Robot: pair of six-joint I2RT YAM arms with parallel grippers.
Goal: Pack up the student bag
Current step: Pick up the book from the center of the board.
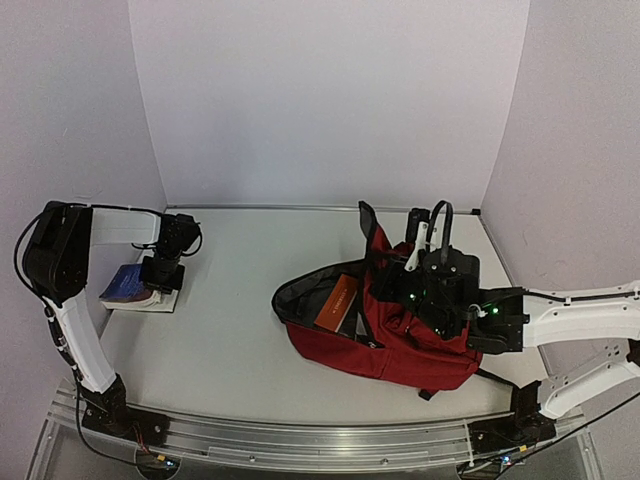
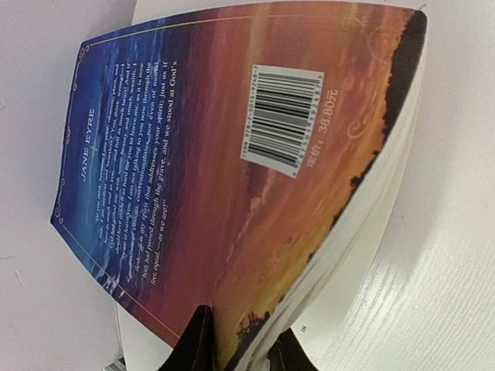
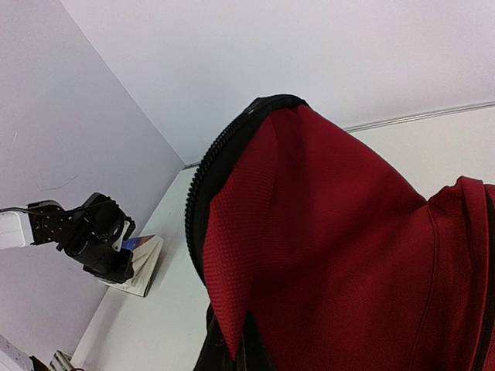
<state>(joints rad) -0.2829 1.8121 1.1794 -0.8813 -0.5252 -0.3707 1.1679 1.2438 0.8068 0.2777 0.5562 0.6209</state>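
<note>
The student bag [image 1: 400, 335] lies on its side on the right half of the white desk [image 1: 230, 370]. Its zipped mouth gapes to the left. Inside the mouth a flat orange book [image 1: 338, 303] leans against the dark lining. The right gripper [image 3: 232, 352] sits over the bag's far upper part. Its fingers are closed on a fold of the red fabric and hold the black-zippered rim [image 3: 203, 174] up off the desk, so that flap stands above the opening. A black strap [image 1: 452, 383] trails from under the bag's near right side.

To the left of the bag and well apart from it, by the left wall, a Jane Eyre paperback [image 2: 232, 154] lies back cover up, its barcode showing. It rests on the desk. The left gripper [image 2: 241, 344] has its fingers clamped on the paperback's edge, one on each face of the curled cover and its pages.
</note>
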